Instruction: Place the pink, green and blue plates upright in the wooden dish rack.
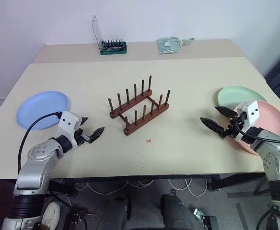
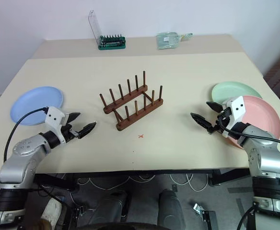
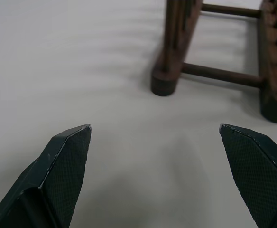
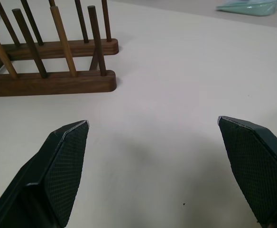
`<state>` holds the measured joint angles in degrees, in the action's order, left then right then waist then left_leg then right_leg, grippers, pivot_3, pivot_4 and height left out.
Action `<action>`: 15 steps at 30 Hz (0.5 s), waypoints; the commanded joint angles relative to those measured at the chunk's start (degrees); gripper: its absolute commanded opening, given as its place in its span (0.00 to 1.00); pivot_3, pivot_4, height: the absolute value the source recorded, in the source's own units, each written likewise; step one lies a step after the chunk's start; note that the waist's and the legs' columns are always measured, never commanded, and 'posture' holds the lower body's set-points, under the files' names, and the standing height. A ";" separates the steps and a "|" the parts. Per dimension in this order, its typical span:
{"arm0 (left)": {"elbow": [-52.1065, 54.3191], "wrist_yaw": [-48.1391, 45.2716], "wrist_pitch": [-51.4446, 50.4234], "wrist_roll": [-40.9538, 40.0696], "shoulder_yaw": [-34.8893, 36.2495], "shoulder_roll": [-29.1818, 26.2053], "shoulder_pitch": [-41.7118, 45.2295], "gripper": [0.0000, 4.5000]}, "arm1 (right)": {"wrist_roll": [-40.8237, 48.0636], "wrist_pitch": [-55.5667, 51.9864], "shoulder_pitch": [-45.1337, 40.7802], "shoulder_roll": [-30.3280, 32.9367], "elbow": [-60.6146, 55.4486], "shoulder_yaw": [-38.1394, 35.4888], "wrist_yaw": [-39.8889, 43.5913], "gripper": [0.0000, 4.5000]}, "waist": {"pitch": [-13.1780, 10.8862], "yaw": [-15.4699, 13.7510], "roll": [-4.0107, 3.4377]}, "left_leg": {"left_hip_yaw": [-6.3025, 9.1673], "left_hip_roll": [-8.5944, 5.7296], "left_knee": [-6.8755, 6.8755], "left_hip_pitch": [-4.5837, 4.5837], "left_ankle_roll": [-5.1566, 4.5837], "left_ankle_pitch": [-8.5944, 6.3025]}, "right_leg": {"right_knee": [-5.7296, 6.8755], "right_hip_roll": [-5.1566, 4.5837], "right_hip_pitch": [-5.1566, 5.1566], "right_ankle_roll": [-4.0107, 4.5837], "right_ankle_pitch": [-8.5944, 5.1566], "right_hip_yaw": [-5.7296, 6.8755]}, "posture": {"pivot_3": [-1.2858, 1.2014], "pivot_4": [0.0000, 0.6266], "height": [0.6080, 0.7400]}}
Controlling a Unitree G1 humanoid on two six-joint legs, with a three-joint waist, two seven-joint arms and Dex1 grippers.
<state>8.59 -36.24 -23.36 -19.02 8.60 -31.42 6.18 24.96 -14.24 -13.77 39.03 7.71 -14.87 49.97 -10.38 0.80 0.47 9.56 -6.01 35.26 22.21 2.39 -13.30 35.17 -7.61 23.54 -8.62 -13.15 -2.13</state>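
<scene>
Rack [image 1: 139,106] sits mid-table, empty — none of your three plates is in it. Blue plate [image 1: 42,109] lies flat well to the rack's left, near the table edge. Green plate [image 1: 239,95] lies flat well to the rack's right; pink plate [image 1: 261,125] overlaps its near side and reaches the table's right edge.

Your left gripper [image 1: 90,132] hovers between the blue plate and the rack, fingers spread wide, gripping nothing, pointed toward the rack. Your right gripper [image 1: 216,119] hovers between the rack and the pink plate, jaws likewise wide apart and empty — it also points toward the rack.

Beyond the rack, at the far table edge: a green tool holder [image 1: 112,47] with its clear lid raised.
</scene>
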 commanded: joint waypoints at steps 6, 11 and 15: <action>5.89 0.23 -1.65 -1.21 -0.91 0.50 -2.41 0.99 | -1.53 0.84 -3.58 -1.13 -0.61 2.29 -0.58 0.99 | 0.00 0.12 0.00 | -0.01 0.00 0.01 0.00 0.00 0.00 | -0.01 -0.01 0.00 0.00 0.00 0.00 | 0.52 0.24 1.00; 9.32 -4.04 -4.28 -2.15 -5.33 -1.08 -4.95 0.99 | -1.34 -1.62 -4.01 -1.60 -4.69 3.56 -1.92 0.99 | 0.00 -0.07 0.00 | 0.00 0.01 0.00 0.01 0.00 0.00 | 0.00 0.00 0.01 0.00 0.00 -0.02 | 0.52 0.24 1.00; 6.50 -5.74 -3.73 0.95 -11.20 -1.13 -1.94 0.99 | -0.71 -3.36 -1.76 -1.70 -9.15 3.48 -3.02 0.99 | 0.00 -0.41 0.00 | 0.01 0.00 0.01 0.04 0.00 0.00 | -0.03 -0.02 0.01 0.00 -0.01 -0.02 | 0.52 0.24 1.00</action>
<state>15.09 -41.32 -28.05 -19.38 -1.09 -32.28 2.85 23.34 -17.21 -15.92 37.20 1.94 -10.25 47.44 -10.38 0.39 0.47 9.59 -6.02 35.27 22.26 2.39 -13.31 35.15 -7.63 23.54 -8.61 -13.15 -2.14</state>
